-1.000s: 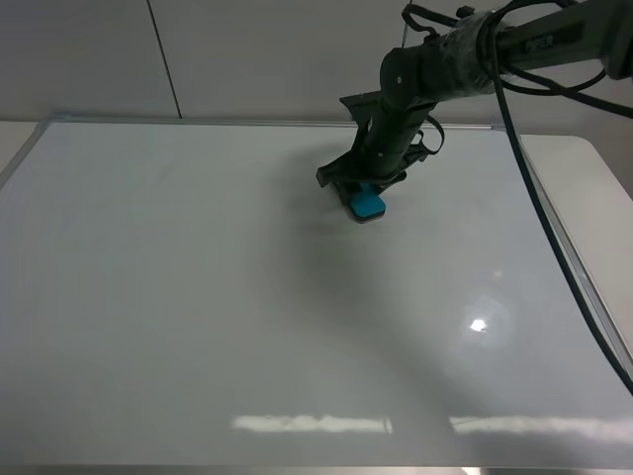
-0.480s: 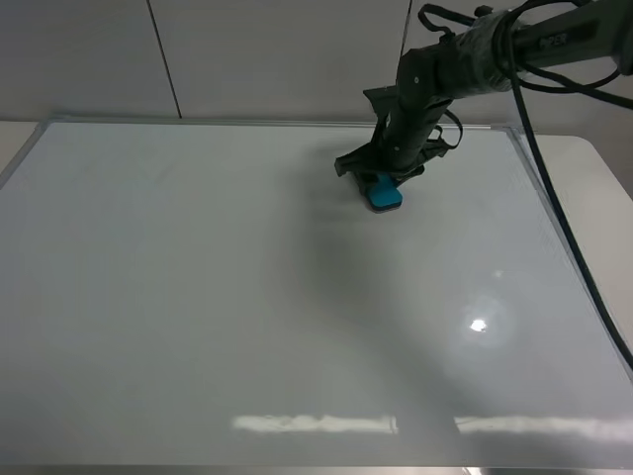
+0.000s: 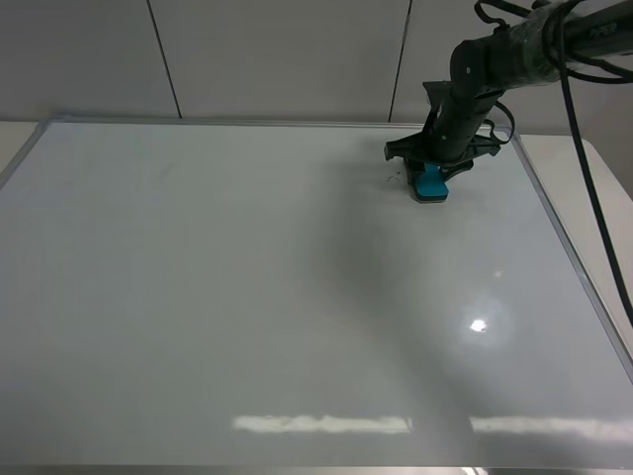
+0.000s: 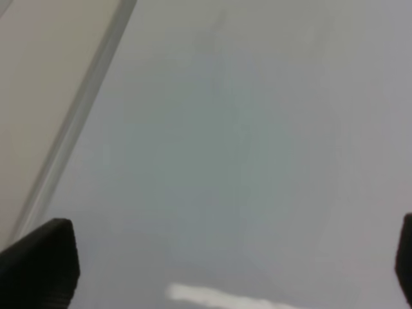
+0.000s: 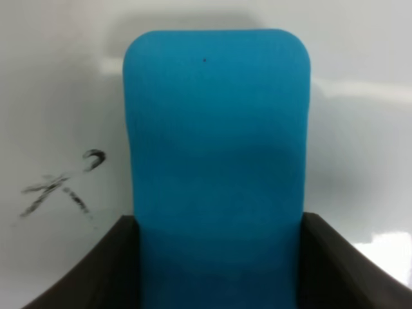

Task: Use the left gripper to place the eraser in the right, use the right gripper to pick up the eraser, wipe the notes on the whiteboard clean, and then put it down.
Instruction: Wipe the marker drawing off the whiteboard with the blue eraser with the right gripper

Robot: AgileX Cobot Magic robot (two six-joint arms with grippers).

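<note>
My right gripper [image 3: 433, 166] is shut on the teal eraser [image 3: 430, 185], which it presses flat on the whiteboard [image 3: 247, 297] near the far right corner. In the right wrist view the eraser [image 5: 215, 148] stands between the dark fingers [image 5: 112, 270]. Faint smeared black remains of the notes [image 5: 58, 190] lie just beside it, and a tiny dark trace of the notes [image 3: 394, 179] shows left of the eraser from above. My left gripper [image 4: 222, 270] hangs open over bare board near the silver frame [image 4: 77, 122], with nothing between its fingertips [image 4: 42, 267]. It is out of the high view.
The board's metal frame [image 3: 569, 257] runs close to the right of the eraser, with pale table [image 3: 603, 188] beyond it. A grey panelled wall [image 3: 277, 59] stands behind the far edge. Black cables [image 3: 584, 198] trail from the right arm over the board's right side.
My right arm has slid the eraser across the board to the right and slightly toward the far edge. The left gripper stays open.
</note>
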